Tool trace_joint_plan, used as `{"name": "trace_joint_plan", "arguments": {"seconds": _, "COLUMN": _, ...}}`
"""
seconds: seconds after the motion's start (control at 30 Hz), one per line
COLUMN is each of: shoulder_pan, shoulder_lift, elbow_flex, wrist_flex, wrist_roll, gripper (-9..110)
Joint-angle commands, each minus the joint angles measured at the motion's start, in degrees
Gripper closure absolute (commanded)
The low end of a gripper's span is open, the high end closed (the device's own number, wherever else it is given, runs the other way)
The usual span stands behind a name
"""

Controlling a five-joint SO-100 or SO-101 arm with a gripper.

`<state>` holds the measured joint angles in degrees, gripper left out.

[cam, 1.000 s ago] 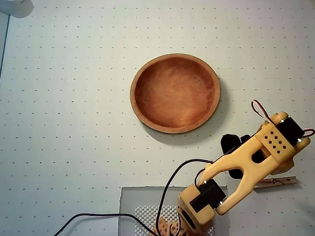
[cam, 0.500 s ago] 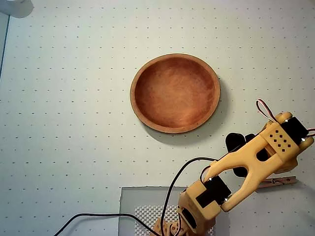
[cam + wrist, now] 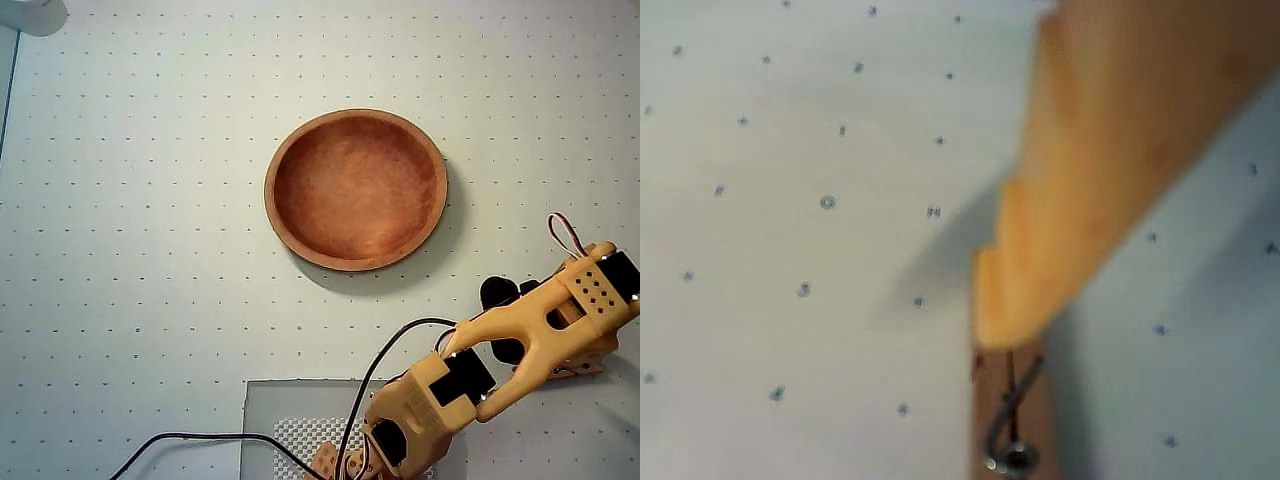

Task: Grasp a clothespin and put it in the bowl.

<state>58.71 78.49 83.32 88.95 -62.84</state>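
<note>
Yellow plastic makes up the arm, which in the overhead view rises from its base at the bottom edge and reaches up and to the right, its wrist end bent down over the bench at the right edge, lower right of the bowl and well apart from it. A black cable loops along it. The fingers are mostly hidden beneath the arm's own body there. In the wrist view one stepped yellow finger slants down from the upper right, its tip above the bench, overlapping in view the top end of the clothespin — light wood with a metal coil, lying on the bench at the bottom edge (the picture is blurred). Whether the fingers are apart or clamped on it I cannot tell. Reddish-brown and round, the bowl sits near the middle of the bench, holding nothing.
</note>
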Motion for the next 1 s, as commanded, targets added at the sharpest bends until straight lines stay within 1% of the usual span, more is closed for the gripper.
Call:
{"name": "trace_joint_plan", "arguments": {"seconds": 0.0, "shoulder_pan": 2.11, "shoulder_lift": -0.88, "elbow_flex": -5.71, "wrist_flex": -1.23, "wrist_roll": -0.79, "gripper": 73}}
{"name": "trace_joint_plan", "arguments": {"seconds": 0.27, "shoulder_pan": 6.50, "shoulder_lift": -6.42, "elbow_flex": -10.90, "wrist_flex": -1.49, "wrist_roll": -1.14, "gripper": 73}}
{"name": "trace_joint_plan", "arguments": {"seconds": 0.47, "shoulder_pan": 9.14, "shoulder_lift": -8.17, "elbow_flex": -11.25, "wrist_flex": -1.58, "wrist_roll": -6.50, "gripper": 73}}
{"name": "trace_joint_plan", "arguments": {"seconds": 0.67, "shoulder_pan": 9.76, "shoulder_lift": -9.14, "elbow_flex": -10.63, "wrist_flex": -1.05, "wrist_roll": -11.78, "gripper": 73}}
{"name": "trace_joint_plan", "arguments": {"seconds": 0.97, "shoulder_pan": 8.88, "shoulder_lift": -10.46, "elbow_flex": -7.38, "wrist_flex": -0.97, "wrist_roll": -14.41, "gripper": 73}}
